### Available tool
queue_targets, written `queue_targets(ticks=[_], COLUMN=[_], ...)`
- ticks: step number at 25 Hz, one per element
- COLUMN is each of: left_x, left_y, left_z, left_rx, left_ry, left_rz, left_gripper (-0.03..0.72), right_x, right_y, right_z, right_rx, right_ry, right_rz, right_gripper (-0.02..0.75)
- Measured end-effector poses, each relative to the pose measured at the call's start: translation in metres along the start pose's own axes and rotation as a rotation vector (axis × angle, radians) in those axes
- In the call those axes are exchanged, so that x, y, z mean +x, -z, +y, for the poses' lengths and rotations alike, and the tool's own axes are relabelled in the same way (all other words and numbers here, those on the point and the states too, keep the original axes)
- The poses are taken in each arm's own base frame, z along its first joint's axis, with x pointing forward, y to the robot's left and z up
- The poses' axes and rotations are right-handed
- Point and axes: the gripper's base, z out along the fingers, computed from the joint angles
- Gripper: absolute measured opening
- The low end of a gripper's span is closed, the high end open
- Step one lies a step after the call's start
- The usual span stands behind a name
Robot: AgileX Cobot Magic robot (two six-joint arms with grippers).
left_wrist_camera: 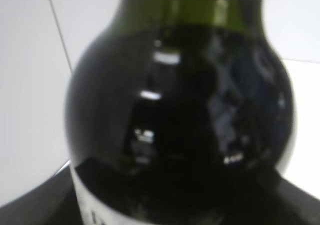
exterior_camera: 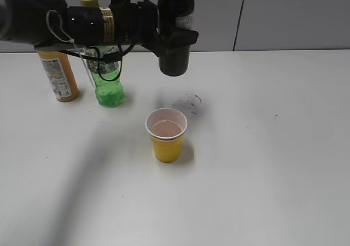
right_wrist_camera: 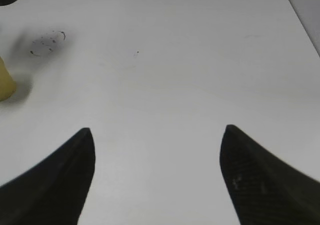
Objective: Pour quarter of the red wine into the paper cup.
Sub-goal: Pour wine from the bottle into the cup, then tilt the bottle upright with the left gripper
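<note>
The dark red wine bottle (exterior_camera: 175, 54) hangs upright above the table, behind the paper cup. My left gripper (exterior_camera: 176, 37) is shut on it around the middle, below its white label. In the left wrist view the bottle (left_wrist_camera: 180, 120) fills the frame, with red foil at the top edge. The yellow paper cup (exterior_camera: 166, 135) stands upright on the table in front of the bottle, with pinkish-red liquid inside. Its side shows at the left edge of the right wrist view (right_wrist_camera: 5, 82). My right gripper (right_wrist_camera: 156, 135) is open and empty over bare table, right of the cup.
An orange juice bottle (exterior_camera: 58, 76) and a green plastic bottle (exterior_camera: 108, 82) stand at the back left, behind my left arm. A dark smudge ring (exterior_camera: 187, 102) marks the white table (exterior_camera: 262, 164) behind the cup. A grey wall lies beyond.
</note>
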Motion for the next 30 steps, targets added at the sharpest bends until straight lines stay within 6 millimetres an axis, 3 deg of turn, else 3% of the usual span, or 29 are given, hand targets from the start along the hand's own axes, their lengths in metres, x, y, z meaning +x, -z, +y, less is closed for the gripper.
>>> queue_targets(ticks=[14,24,30], left_x=[-0.047,-0.033,-0.02], left_y=[0.088,0.161,0.17], left_z=[-0.035,-0.063,-0.081], left_rx=[-0.213,-0.486,-0.533], left_ry=[0.048,0.134,0.126], left_rz=[0.123,0.4,0.56], left_gripper=[0.55,0.55,0.55], right_x=[0.0,0.0,0.0], right_y=[0.0,0.0,0.0], right_z=[0.0,0.0,0.0], right_rx=[0.0,0.0,0.0], right_ry=[0.0,0.0,0.0], right_rz=[0.0,0.001,0.001], right_gripper=[0.589,0.588,0.588])
